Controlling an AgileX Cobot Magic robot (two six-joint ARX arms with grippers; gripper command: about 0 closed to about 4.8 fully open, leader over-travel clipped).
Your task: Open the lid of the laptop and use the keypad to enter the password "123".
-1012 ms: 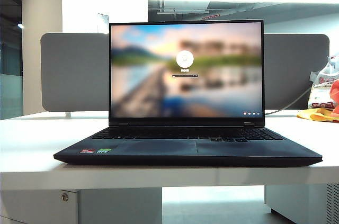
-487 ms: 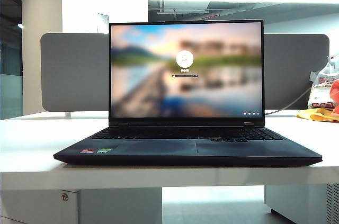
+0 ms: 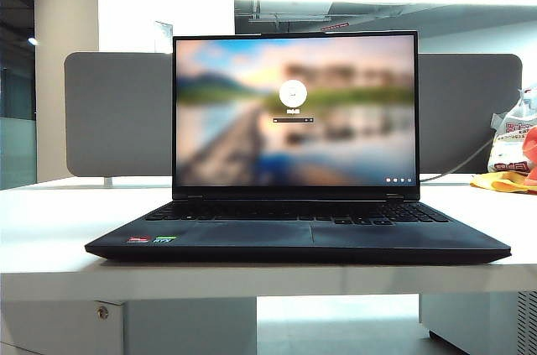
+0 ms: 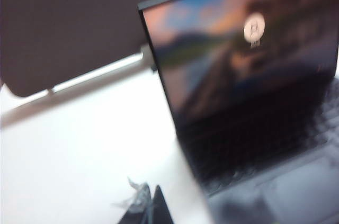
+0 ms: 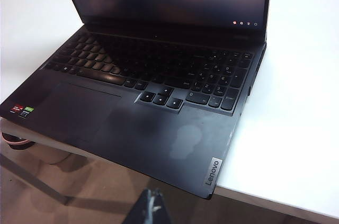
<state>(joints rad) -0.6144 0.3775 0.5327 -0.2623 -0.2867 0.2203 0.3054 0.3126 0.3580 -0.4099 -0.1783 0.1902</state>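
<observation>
From the exterior camera I compare this moment with the two shots before it and find nothing moved: the laptop (image 3: 298, 233) sits square on the white counter (image 3: 50, 229), its lid (image 3: 295, 112) upright and fully open, the screen lit on a login page with a password field at its centre. The grey divider panel (image 3: 117, 116) stands behind it, and some bags (image 3: 513, 158) lie at about three o'clock from the screen. Neither arm shows in this view. So the lid step looks done to me, and the typing is what I judge remains.

On the left wrist camera the whole frame is smeared (the arm seems to be swinging), which is the one change I can point to. I see the lid's left edge and the glowing screen (image 4: 249, 54) at an angle, the counter bright beside it, and the tips of the left fingers (image 4: 153, 208) pressed together with nothing between them, hanging over bare counter at roughly seven o'clock from the screen, well apart from the keys.

On the right wrist camera the picture is sharp. The keypad (image 5: 159, 70) spans the deck, its numeric block (image 5: 225, 78) at the far right end, the touchpad (image 5: 79, 110) below. The right fingers (image 5: 152, 208) are closed and empty, poised off the laptop's front edge at about six o'clock. I reckon this arm is the better placed for the digits.
</observation>
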